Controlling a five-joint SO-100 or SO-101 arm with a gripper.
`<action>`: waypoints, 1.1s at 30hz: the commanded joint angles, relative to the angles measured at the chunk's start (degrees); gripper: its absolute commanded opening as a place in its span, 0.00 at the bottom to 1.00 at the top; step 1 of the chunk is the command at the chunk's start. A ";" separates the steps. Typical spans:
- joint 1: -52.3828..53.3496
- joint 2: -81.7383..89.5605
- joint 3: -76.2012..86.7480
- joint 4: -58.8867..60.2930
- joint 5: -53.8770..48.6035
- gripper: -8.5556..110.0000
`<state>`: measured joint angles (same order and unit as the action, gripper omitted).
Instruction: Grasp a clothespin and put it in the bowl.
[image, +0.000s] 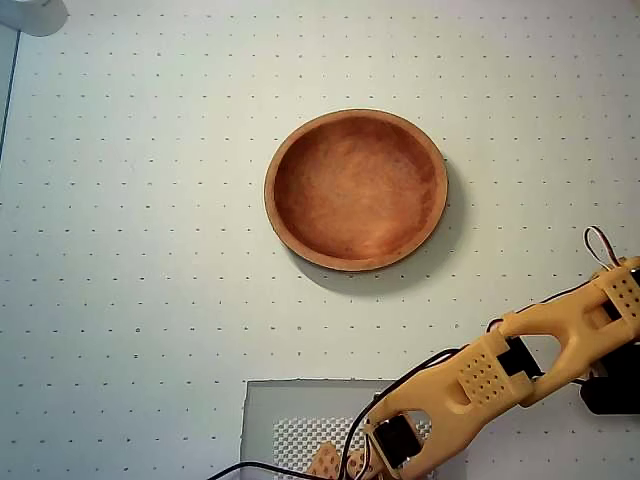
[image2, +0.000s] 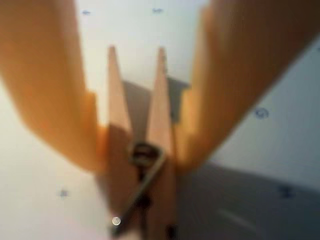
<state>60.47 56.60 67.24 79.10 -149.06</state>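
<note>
The pale wooden clothespin (image2: 152, 125) fills the middle of the wrist view, its two slats pointing up and its metal spring showing low down. My gripper (image2: 140, 152) is shut on it, with an orange finger (image2: 55, 90) pressing each side near the spring. In the overhead view the gripper (image: 338, 466) is at the right edge over the white table, mostly cut off by the frame. The round reddish-brown bowl (image: 355, 190) sits empty in the middle of the table, well away from the gripper, up and left of it.
A grey translucent pad (image: 290, 415) with a white mesh patch lies at the bottom centre. The orange arm (image: 520, 365) reaches in from the bottom edge with black cables along it. A pale object (image: 30, 14) sits in the top left corner.
</note>
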 joint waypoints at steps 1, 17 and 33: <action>-2.64 15.21 -0.88 1.76 -0.18 0.05; -27.51 52.65 1.05 23.38 3.78 0.05; -58.89 70.31 16.96 22.94 38.32 0.05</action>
<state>4.04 124.89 83.94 100.99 -113.64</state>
